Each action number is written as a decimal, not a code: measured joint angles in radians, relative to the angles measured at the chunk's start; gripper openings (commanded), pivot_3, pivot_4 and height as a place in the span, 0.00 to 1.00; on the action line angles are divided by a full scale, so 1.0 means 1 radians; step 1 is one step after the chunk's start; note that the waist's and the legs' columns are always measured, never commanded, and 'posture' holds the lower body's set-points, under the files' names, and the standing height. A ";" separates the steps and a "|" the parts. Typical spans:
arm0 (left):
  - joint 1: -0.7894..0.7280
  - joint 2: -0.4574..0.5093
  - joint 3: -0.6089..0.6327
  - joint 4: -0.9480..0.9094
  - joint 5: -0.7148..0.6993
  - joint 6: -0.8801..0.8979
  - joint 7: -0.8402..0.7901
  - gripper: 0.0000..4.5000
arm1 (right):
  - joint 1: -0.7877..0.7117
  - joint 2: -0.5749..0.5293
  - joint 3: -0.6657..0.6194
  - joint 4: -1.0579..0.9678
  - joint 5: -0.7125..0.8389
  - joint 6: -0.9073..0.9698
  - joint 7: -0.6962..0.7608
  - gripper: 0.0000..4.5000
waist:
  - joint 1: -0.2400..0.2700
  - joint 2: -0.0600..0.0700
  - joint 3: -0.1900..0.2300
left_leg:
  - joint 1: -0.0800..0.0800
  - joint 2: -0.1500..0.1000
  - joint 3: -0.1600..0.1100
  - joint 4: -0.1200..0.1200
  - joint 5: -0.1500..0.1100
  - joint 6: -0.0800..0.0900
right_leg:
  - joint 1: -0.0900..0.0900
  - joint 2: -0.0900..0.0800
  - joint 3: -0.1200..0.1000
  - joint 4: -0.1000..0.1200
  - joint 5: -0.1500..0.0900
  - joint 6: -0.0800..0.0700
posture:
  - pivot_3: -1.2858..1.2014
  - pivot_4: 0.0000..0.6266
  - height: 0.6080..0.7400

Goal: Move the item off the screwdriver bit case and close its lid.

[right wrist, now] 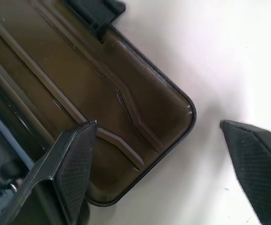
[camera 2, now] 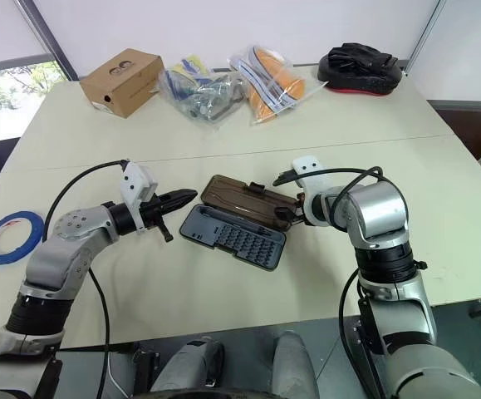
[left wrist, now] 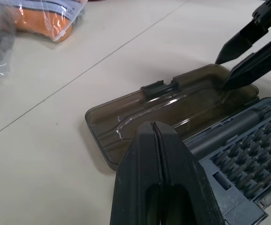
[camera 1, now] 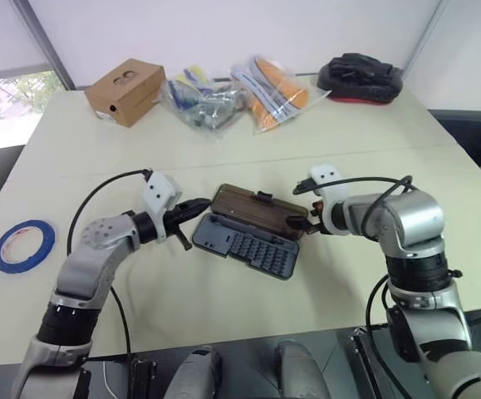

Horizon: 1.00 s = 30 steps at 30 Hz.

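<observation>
At the far left of your cream bench (camera 1: 223, 307) lies a blue tape roll (camera 1: 22, 243), a flat ring. Behind it, at the back edge, sits a brown cardboard box (camera 1: 126, 90), then crinkled clear plastic bags (camera 1: 240, 96) with orange and blue contents, and a black padded bundle (camera 1: 359, 76) at the back right.

Your left gripper (camera 1: 197, 208) points level toward the case, its smooth black fingers pressed together into one wedge, just beside the lid's left end and holding nothing.

The screwdriver bit case (camera 1: 248, 247) lies open in the middle of the bench: a slate-grey matte tray ribbed with rows of small bit slots, a dark cylindrical driver in its long channel. The lid (camera 1: 252, 211) lies flat behind it on the bench, smoky brown translucent plastic with rounded corners, raised ridges and a small black latch tab on its far edge.

Your right gripper (right wrist: 161, 168) has its textured fingers spread wide, straddling the lid's right corner, gripping nothing.
</observation>
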 measured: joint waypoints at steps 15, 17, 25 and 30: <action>-0.001 -0.006 -0.009 0.002 0.026 -0.020 -0.005 0.00 | -0.006 -0.081 -0.085 0.084 0.565 0.000 -0.561 0.98 | -0.003 0.000 0.000 | 0.000 0.000 0.000 0.000 0.000 0.000 | 0.000 0.000 0.000 0.000 0.000 0.000 | 0.52 0.24 1.00; -0.001 -0.007 -0.009 0.002 0.029 -0.020 -0.005 0.00 | -0.004 -0.118 -0.073 0.084 0.642 0.000 -0.610 0.98 | -0.004 0.000 0.000 | 0.000 0.000 0.000 0.000 0.000 0.000 | 0.000 0.000 0.000 0.000 0.000 0.000 | 0.52 0.24 1.00; -0.001 -0.012 -0.009 0.003 0.035 -0.021 -0.008 0.00 | 0.014 -0.163 -0.035 0.108 0.914 0.000 -0.807 0.98 | -0.004 0.000 0.000 | 0.000 0.001 0.001 0.000 0.000 0.000 | 0.000 0.000 0.000 0.000 0.000 0.000 | 0.52 0.24 1.00; -0.001 -0.012 -0.008 0.011 0.037 -0.021 -0.016 0.00 | 0.015 -0.165 -0.020 0.130 1.024 0.000 -0.918 0.98 | -0.003 0.000 0.000 | 0.000 0.001 0.001 0.000 0.000 0.000 | 0.000 0.000 0.000 0.000 0.000 0.000 | 0.52 0.24 1.00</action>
